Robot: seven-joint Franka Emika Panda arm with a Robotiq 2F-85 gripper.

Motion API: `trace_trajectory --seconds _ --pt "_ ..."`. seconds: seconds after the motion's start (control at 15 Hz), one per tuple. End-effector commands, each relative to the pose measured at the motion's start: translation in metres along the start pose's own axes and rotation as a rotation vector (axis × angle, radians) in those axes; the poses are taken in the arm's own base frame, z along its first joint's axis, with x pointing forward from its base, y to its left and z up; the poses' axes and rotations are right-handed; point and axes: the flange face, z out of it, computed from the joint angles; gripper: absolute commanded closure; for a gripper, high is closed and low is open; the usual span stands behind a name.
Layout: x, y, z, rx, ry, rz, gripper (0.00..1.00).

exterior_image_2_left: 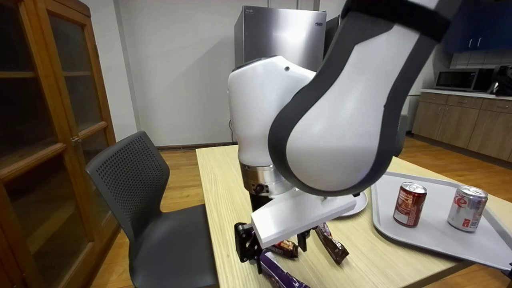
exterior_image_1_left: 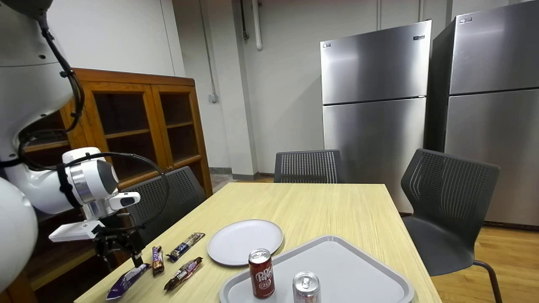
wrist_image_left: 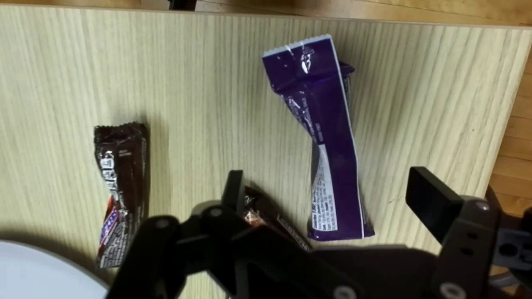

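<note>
Black gripper (wrist_image_left: 333, 196) spread wide about a purple-wrapped candy bar (wrist_image_left: 332, 139)

You have the bar on a pale wood table (wrist_image_left: 199, 83), close to the edge and a corner. Its glossy wrapper flares at the outer end into a white, saw-toothed seal, creases and narrows below that, then runs to a square end near the gripper. White nutrition labelling shows along its lower part, and a thin pale line follows one side.

Your fingers (wrist_image_left: 434, 203) are well apart; in the wrist view one falls on each side of the bar's inner end, with tabletop showing in both gaps. In an exterior view a fingertip (exterior_image_1_left: 137, 259) overlaps that end, so you cannot tell whether it touches.

Half hidden beneath the gripper is a dark-wrapped candy bar (wrist_image_left: 270, 214), and farther along you see a brown-wrapped candy bar (wrist_image_left: 124, 170) just beside a pale plate (wrist_image_left: 37, 274). In both exterior views, a Dr Pepper can (exterior_image_1_left: 262, 273) and a silver soda can (exterior_image_1_left: 306, 290) stand upright on a gray tray (exterior_image_1_left: 358, 269).
</note>
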Motion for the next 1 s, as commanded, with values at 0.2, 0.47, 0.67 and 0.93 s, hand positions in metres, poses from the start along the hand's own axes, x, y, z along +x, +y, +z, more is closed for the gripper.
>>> trace_trajectory --seconds 0.2,0.47,0.67,0.93 --pt "0.017 0.037 -0.043 -0.043 -0.059 0.205 0.0" --pt "0.03 0.07 -0.06 -0.063 -0.092 0.363 0.0" --pt "0.037 0.097 -0.066 -0.059 -0.116 0.481 0.0" --pt "0.042 0.133 -0.07 -0.028 -0.145 0.638 0.0"
